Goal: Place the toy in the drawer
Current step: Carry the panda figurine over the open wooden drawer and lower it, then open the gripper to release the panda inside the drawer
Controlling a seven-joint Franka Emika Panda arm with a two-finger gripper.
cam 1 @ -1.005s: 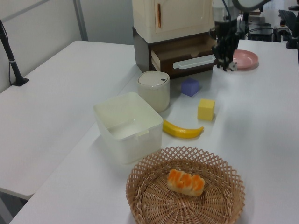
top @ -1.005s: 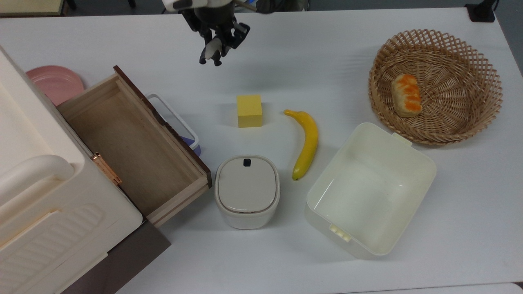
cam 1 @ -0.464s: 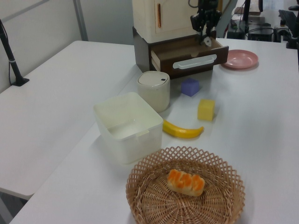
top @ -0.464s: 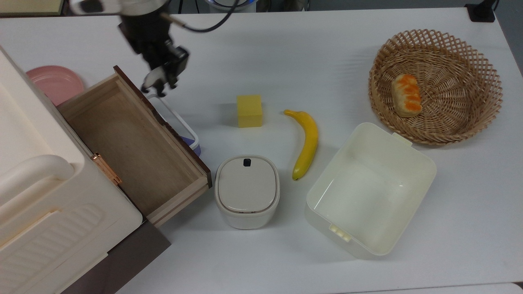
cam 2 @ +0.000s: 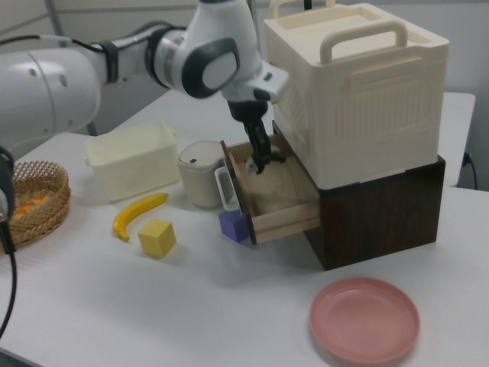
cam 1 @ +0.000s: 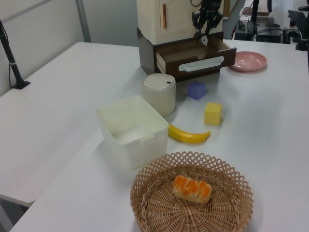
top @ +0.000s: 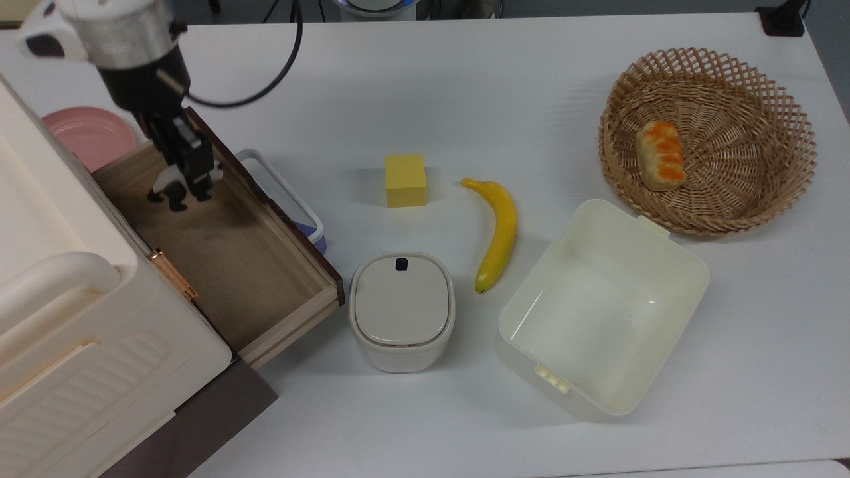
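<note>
Gripper [top: 188, 178] clamped on the toy [top: 169, 192], hanging over the open drawer [top: 232, 265] above its bare wooden floor, toward the top view's upper left end. Same grip seen in the right view, gripper [cam 2: 262, 162] still above the drawer [cam 2: 286, 210] walls. Yellow cube [top: 405, 180] and banana [top: 498, 229] well apart on the table [top: 465, 79], to the top view's right.
</note>
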